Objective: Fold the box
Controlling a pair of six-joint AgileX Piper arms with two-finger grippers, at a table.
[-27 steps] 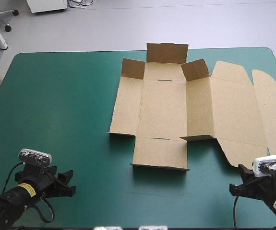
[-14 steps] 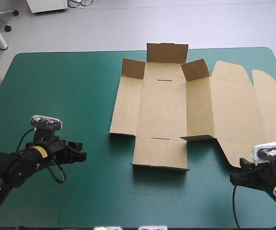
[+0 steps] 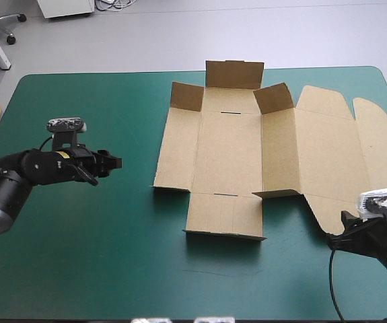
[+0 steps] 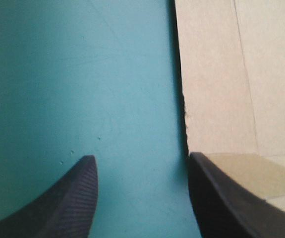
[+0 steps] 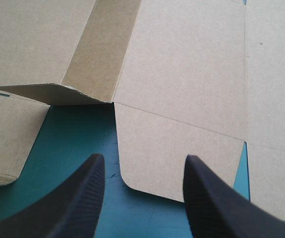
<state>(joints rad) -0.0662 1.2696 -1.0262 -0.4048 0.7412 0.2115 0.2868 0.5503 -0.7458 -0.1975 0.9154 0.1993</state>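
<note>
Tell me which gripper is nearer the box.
Right. The right gripper sits at the near right flap of the box, jaws open; the left gripper hangs off its left edge, teal-green cover between.

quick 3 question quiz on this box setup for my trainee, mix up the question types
1. True or false: the left tool is shut on the box.
2. What lies just ahead of the right tool? A) a box flap with a rounded corner B) a white T-shirt C) a person's hand
3. Fill in: the three far-end flaps of the box stand ____ (raised or flat).
Key: 1 false; 2 A; 3 raised.
</note>
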